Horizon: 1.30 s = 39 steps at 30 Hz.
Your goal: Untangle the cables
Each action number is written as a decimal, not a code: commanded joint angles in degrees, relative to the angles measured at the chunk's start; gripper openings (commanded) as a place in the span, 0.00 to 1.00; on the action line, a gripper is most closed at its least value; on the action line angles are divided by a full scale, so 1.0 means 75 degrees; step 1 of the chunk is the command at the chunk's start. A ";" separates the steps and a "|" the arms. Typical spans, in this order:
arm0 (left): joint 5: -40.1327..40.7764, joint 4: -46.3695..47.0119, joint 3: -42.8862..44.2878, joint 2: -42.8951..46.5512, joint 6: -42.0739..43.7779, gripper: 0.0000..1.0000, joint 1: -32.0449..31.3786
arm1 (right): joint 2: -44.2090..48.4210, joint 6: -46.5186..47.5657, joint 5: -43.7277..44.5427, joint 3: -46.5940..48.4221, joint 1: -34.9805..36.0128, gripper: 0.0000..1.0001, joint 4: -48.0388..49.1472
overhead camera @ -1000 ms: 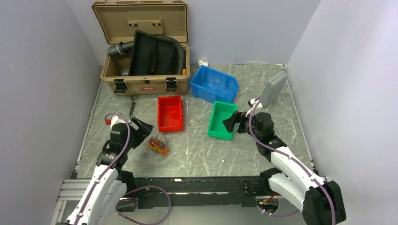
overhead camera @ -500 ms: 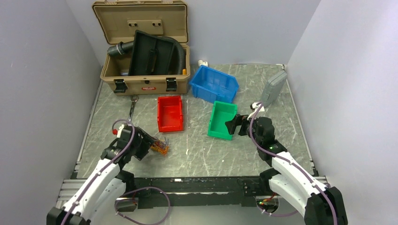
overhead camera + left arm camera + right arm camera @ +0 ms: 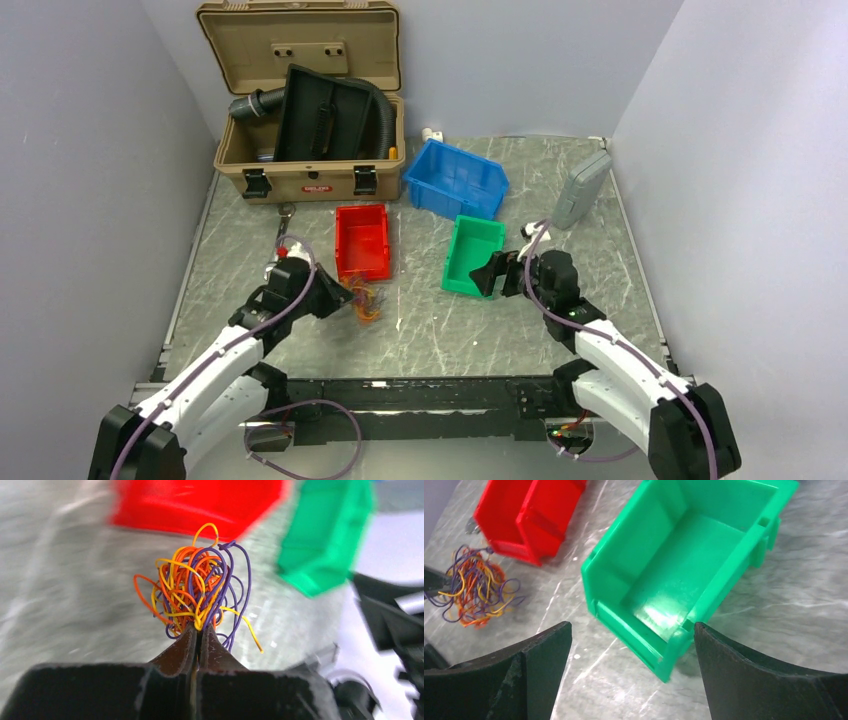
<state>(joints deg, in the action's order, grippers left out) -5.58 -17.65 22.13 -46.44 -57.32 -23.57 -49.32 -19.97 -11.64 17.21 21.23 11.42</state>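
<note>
The left fingers (image 3: 182, 645) are pressed together on the left side of the cables (image 3: 195, 595), pinching several orange, yellow and purple strands at once where they bunch into the knot. The bundle sits just on the near side of the red bin (image 3: 362, 242), by its near right corner, with its loops fanning out towards that bin; whether it has left the bench (image 3: 430, 330) cannot be told. To the right of the red bin stands a green bin (image 3: 473, 255), and the right fingers (image 3: 544, 650) are spread wide above its near corner, holding nothing and well apart from the tangle. The risk I see is in the grip itself. With many strands clamped together, any pull would likely drag the whole knot along or draw it tighter rather than free a wire. A stray loop could also catch on the red bin's rim, or the thin strands could slip out of the pinch.
</note>
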 commanded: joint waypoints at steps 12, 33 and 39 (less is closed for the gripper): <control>-0.3629 0.7382 -0.0347 -0.1371 0.1574 0.00 -0.1702 | 0.0125 -0.0689 -0.3164 0.1099 0.0874 0.89 -0.0255; -0.2859 0.6907 0.0292 -0.1648 0.2160 0.00 -0.2527 | 0.0480 -0.1235 -0.0270 0.1400 0.1950 0.00 -0.1134; 0.0268 0.2306 0.0984 -0.0437 0.3202 0.00 -0.2517 | 0.1612 -0.2169 0.3985 0.1275 0.1935 0.00 -0.3581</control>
<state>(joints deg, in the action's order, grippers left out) -20.69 21.43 24.67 -54.76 -39.64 -42.26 -41.45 -30.76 -9.41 24.91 36.27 -2.17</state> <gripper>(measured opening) 0.023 0.039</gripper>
